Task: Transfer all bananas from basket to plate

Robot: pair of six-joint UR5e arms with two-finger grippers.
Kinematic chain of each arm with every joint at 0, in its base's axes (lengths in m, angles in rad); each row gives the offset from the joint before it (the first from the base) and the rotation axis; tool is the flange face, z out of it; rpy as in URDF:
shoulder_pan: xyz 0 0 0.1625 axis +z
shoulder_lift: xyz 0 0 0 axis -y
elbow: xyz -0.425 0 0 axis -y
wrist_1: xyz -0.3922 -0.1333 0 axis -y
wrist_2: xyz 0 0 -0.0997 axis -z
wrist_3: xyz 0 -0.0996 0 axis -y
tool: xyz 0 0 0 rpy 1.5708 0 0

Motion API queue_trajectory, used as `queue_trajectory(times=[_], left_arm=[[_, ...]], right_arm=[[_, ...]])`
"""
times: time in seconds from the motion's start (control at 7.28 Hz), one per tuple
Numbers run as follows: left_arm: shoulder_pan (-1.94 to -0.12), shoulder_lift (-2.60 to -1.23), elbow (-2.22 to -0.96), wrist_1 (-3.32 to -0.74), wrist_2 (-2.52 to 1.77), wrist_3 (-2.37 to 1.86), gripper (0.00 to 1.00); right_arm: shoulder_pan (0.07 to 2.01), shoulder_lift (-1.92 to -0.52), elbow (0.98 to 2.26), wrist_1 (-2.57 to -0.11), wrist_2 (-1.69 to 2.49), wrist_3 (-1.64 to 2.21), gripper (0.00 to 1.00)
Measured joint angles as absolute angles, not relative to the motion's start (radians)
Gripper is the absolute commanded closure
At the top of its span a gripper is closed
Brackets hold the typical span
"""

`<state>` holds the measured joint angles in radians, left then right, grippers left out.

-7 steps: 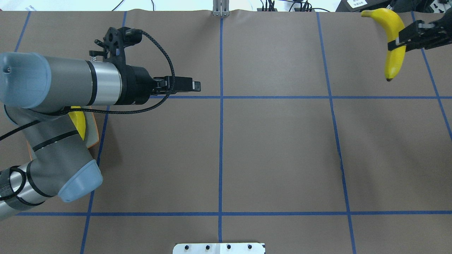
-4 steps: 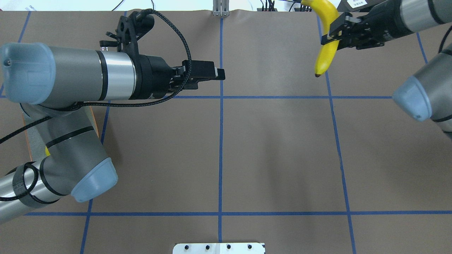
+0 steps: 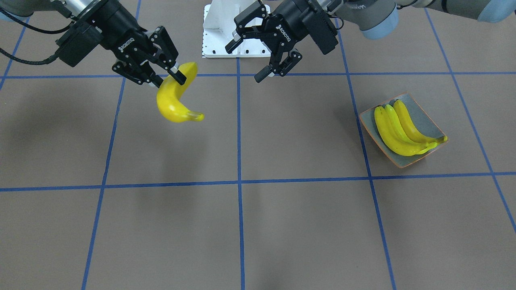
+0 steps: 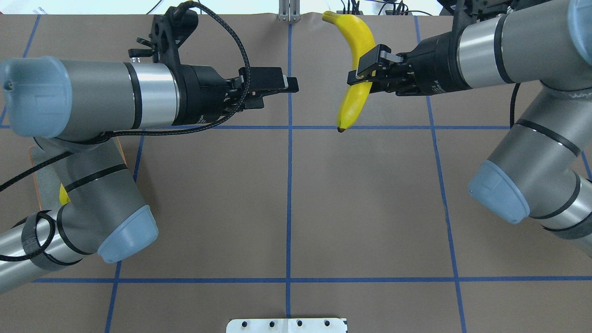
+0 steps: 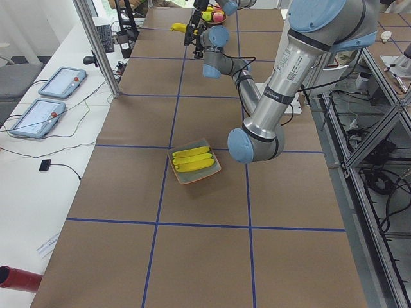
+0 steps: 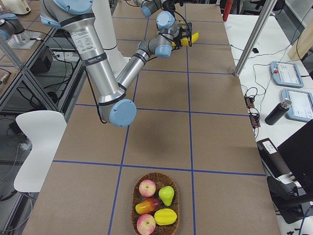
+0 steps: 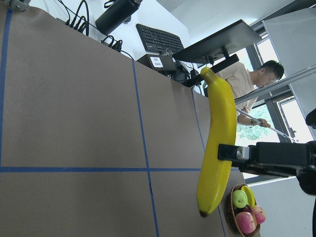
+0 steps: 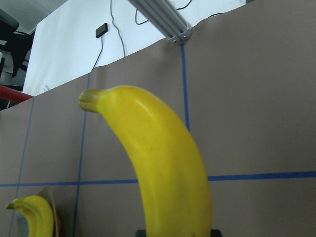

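My right gripper (image 4: 359, 75) is shut on a bright yellow banana (image 4: 355, 69) and holds it in the air over the far middle of the table; it shows in the front view too (image 3: 169, 79), with the banana (image 3: 174, 104). My left gripper (image 4: 290, 85) is open and empty, facing that banana a short gap away; its open fingers show in the front view (image 3: 243, 64). The grey plate (image 3: 426, 120) with an orange rim holds three bananas (image 3: 397, 129). In the overhead view the plate (image 4: 42, 178) is mostly hidden under my left arm.
A wicker basket (image 6: 137, 183) at the table's right end holds apples, a pear and other fruit; I see no banana in it. A white pedestal base (image 3: 217, 24) stands at the robot's side of the table. A person shows in the left wrist view (image 7: 249, 84).
My right arm has carried the banana leftward from the table's far right corner to near the centre line. My left gripper has moved right and higher up, toward it.
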<state>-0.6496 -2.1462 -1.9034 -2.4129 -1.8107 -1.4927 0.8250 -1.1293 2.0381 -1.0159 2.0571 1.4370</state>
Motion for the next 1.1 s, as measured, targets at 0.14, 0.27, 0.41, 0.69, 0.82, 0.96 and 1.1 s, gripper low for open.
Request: queue_trajectory(times=[0.14, 0.27, 0.41, 0.69, 0.82, 0.96, 1.1], left_arm=[[-0.644, -2.144, -1.903, -2.428, -1.811, -1.493, 0.01], [-0.633, -2.141, -1.903, -2.451, -1.812, -1.493, 0.01], [-0.622, -2.138, -1.904, -2.475, -1.813, -1.493, 0.01], [-0.589, -2.136, -1.903, -2.515, -1.816, -1.492, 0.01], [-0.57, -2.136, -1.903, -2.528, -1.816, -1.492, 0.04], [-0.558, -2.135, -1.905, -2.534, -1.817, -1.491, 0.09], [-0.55, -2.135, -1.909, -2.536, -1.817, -1.491, 0.15]], right_arm=[[0.806, -1.128, 2.045, -0.982, 2.052, 1.467, 1.0], [0.793, -1.128, 2.044, -0.949, 2.043, 1.489, 1.0], [0.781, -1.127, 2.041, -0.923, 2.026, 1.511, 1.0], [0.763, -1.127, 2.019, -0.847, 1.984, 1.551, 1.0], [0.757, -1.127, 2.006, -0.802, 1.971, 1.564, 1.0], [0.753, -1.128, 1.999, -0.77, 1.964, 1.579, 1.0], [0.748, -1.128, 1.997, -0.751, 1.96, 1.59, 1.0]])
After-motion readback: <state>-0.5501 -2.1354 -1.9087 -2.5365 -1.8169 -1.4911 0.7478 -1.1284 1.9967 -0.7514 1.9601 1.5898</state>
